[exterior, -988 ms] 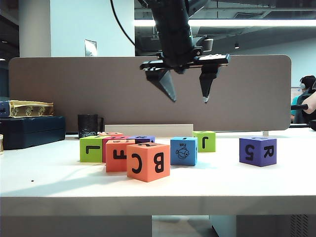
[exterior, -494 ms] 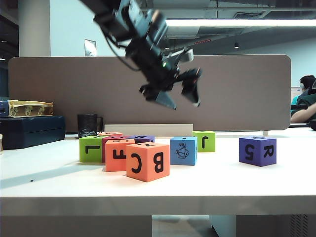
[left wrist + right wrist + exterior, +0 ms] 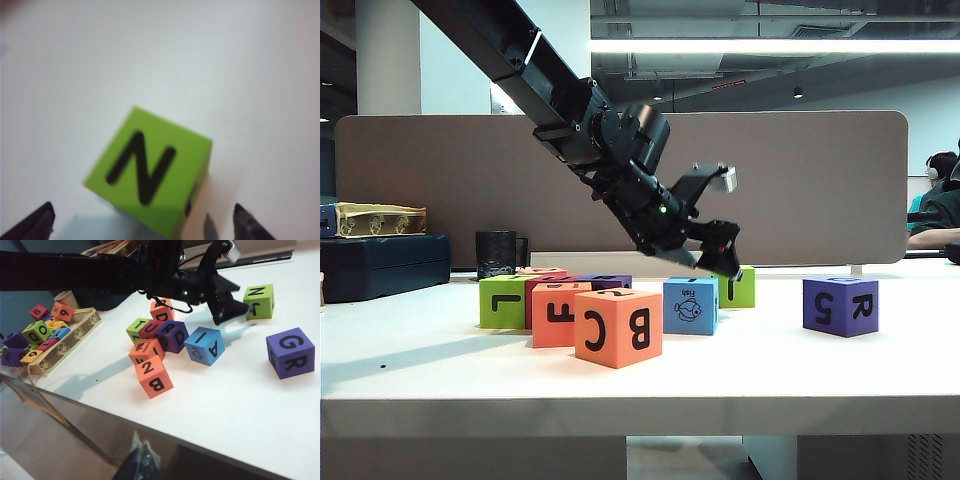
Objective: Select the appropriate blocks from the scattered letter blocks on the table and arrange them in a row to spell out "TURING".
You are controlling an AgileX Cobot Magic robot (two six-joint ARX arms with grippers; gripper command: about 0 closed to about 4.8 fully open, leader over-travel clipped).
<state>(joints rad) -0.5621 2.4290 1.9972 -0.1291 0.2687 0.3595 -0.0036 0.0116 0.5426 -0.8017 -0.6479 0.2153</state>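
My left claw (image 3: 712,222) has swung down from high above the blocks and now hangs tilted, jaws spread wide and empty, just above the lime N block (image 3: 150,175) at the back of the table (image 3: 440,370). In the left wrist view both tips (image 3: 247,223) straddle that block without touching it. A second ago the claw pointed straight down over the cluster; half a second ago it was already tipping toward the right of the exterior view. I judge this to be the approach to N, with no grasp made yet and no row begun.

My right claw (image 3: 141,456) shows only as a dark blur low in its own view, off the table's front edge; it is shut and empty.

Readable faces, working outward: the lime block (image 3: 260,301) shows N on top and J on its side. Beside it the blue block (image 3: 205,345) carries I, A and a small fish drawing. The purple block near it (image 3: 172,336) reads R and D, the magenta one (image 3: 152,328) U, the lime one behind (image 3: 135,328) T. The far purple block (image 3: 290,352), well apart on the right, shows G and R, and 5 from the front. Orange cubes read 2, B and C (image 3: 618,327) and F (image 3: 559,314).
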